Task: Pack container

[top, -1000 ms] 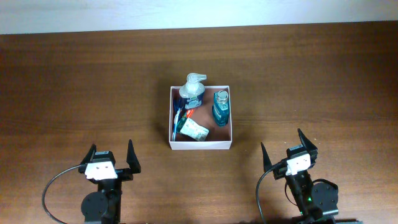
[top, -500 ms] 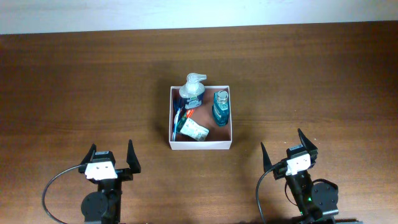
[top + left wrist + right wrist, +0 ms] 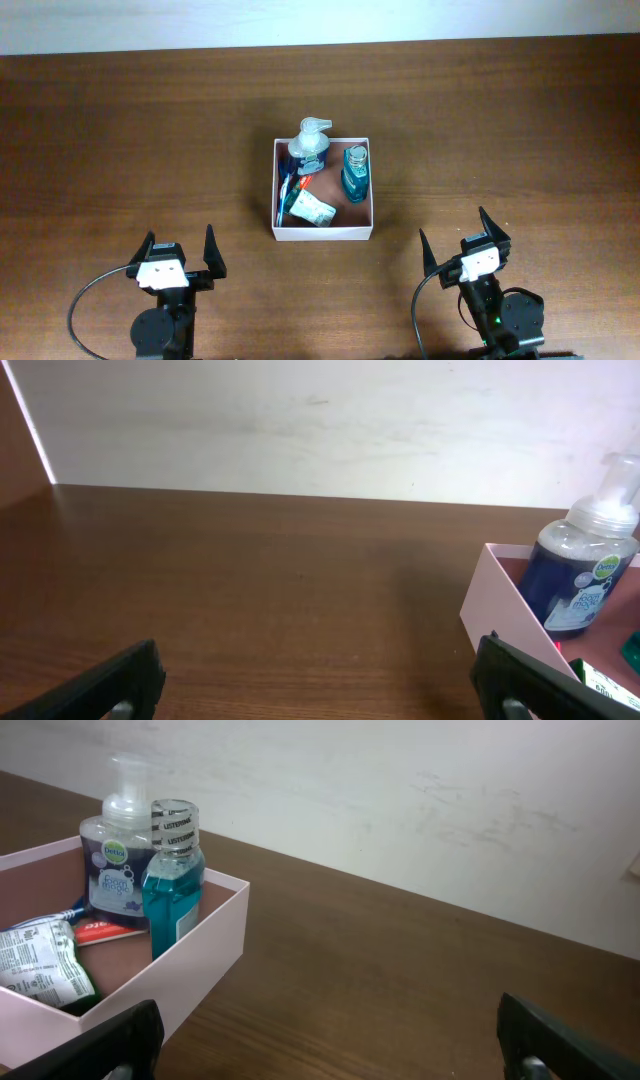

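Note:
The container (image 3: pixel 322 234), a square white cardboard box with a reddish-brown inside, sits mid-table. It holds a pump soap bottle (image 3: pixel 310 147), a teal bottle (image 3: pixel 354 174), a white packet (image 3: pixel 311 211) and a red and blue tube (image 3: pixel 290 188). The box wall (image 3: pixel 500 615) and pump bottle (image 3: pixel 582 578) show in the left wrist view. The box (image 3: pixel 215 945), teal bottle (image 3: pixel 172 885) and packet (image 3: pixel 45 960) show in the right wrist view. My left gripper (image 3: pixel 181 250) and right gripper (image 3: pixel 458 240) are open, empty, near the front edge, apart from the box.
The dark wooden table (image 3: pixel 150 130) ends at a white wall (image 3: pixel 300 420) at the back. Black cables (image 3: pixel 85 300) loop beside both arm bases at the front.

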{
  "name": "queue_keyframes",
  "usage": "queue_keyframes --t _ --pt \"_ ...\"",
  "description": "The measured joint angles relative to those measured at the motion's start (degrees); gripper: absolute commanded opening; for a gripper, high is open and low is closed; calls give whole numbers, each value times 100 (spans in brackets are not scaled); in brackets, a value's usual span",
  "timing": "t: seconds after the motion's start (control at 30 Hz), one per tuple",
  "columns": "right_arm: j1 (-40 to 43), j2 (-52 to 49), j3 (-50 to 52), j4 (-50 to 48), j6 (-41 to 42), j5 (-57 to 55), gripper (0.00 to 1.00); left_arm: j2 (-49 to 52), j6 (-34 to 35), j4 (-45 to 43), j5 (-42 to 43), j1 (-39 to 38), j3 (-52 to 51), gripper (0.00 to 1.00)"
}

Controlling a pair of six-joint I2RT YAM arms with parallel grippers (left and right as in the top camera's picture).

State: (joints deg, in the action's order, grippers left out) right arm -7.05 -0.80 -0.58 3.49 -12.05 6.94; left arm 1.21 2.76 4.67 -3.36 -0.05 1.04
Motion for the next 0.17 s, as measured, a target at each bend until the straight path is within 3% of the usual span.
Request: queue_keyframes --t 0.17 --pt "0 0 0 0 2 0 98 0 0 0 0 0 0 100"
